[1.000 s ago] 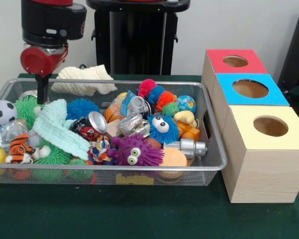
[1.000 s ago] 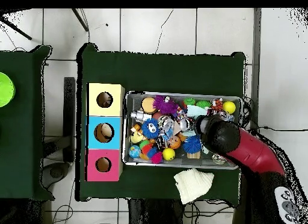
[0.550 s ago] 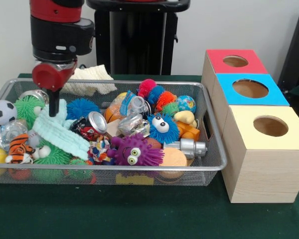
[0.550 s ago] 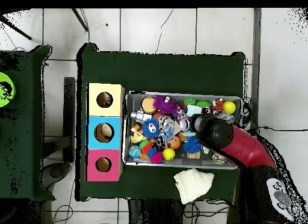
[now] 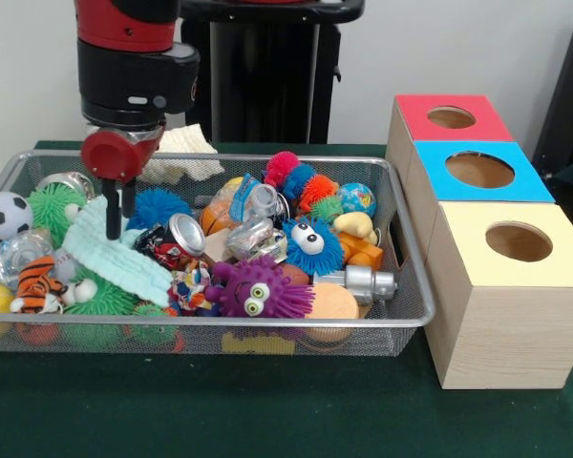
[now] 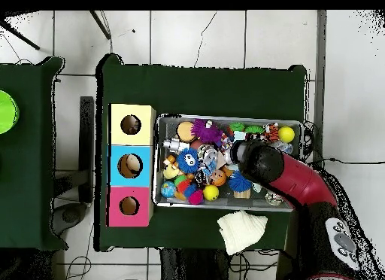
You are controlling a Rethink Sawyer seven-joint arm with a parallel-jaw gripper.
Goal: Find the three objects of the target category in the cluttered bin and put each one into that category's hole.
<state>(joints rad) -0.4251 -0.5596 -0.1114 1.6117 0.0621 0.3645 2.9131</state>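
Mint cloth [image 5: 110, 250] directly beneath tool [image 5: 119, 221], touching.

Readable text: none in either view
Crushed can [image 5: 175, 238]: printing too small to read
Boxes [image 5: 501, 286]: plain coloured tops, no lettering

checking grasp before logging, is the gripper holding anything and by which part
Holding nothing: the gripper hangs right at the mint cloth in the wire bin, but isn't gripping it.
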